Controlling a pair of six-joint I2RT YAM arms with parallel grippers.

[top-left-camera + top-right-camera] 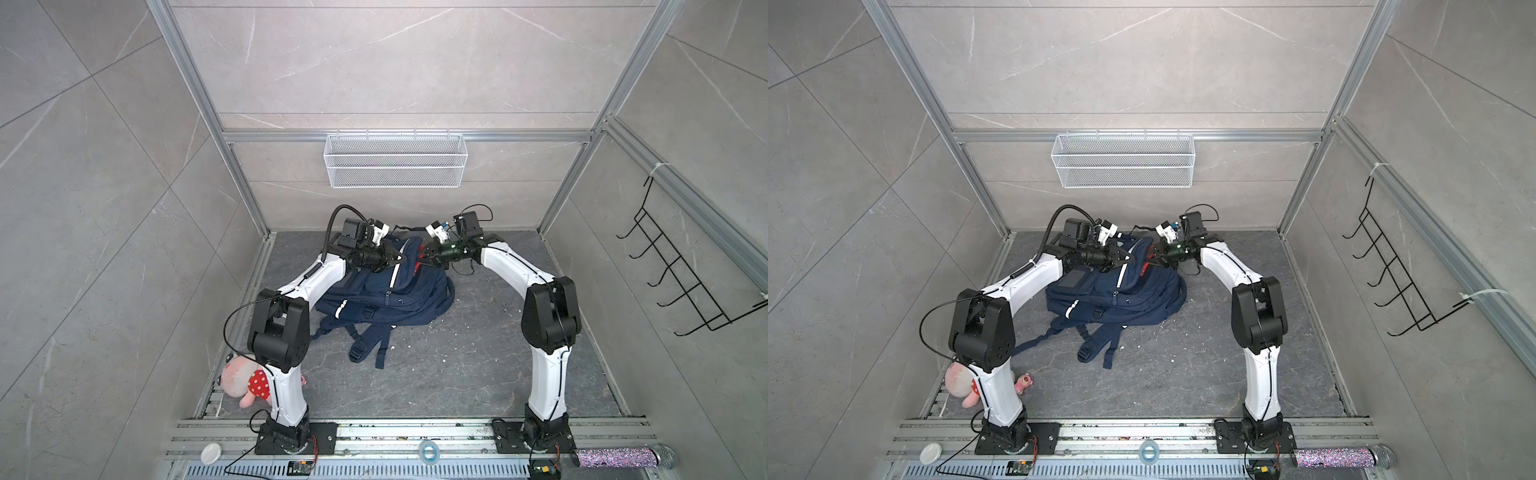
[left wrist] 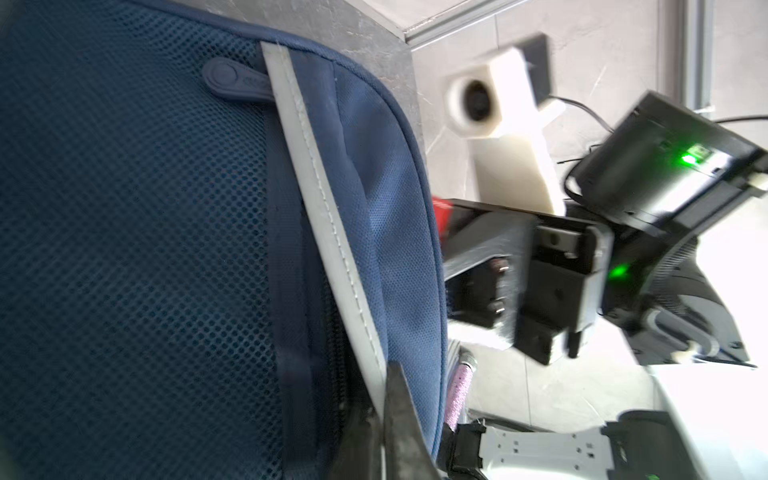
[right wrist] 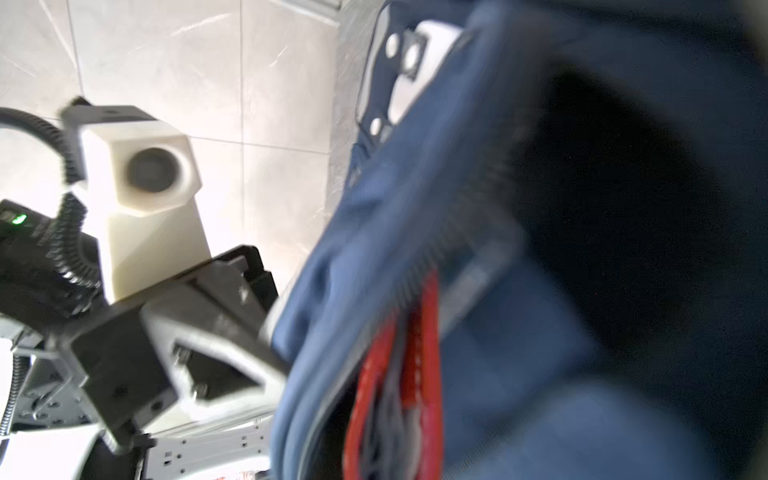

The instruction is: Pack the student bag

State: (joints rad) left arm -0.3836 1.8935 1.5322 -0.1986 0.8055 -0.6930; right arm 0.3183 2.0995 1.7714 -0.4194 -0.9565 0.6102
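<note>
Far back on the grey floor (image 1: pixel 478 353) lies the student bag (image 1: pixel 386 301), navy with white stripes, dark straps trailing forward; left gripper (image 1: pixel 397 258) pinches its raised flap, right gripper (image 1: pixel 420 262) holds a red item at the bag's opening.

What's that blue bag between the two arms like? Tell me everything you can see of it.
The student bag is a navy fabric backpack with white stripes, zips, a mesh panel and dark straps sprawled loose. It lies on the grey floor, its top edge raised and pinched by the left end effector.
</note>
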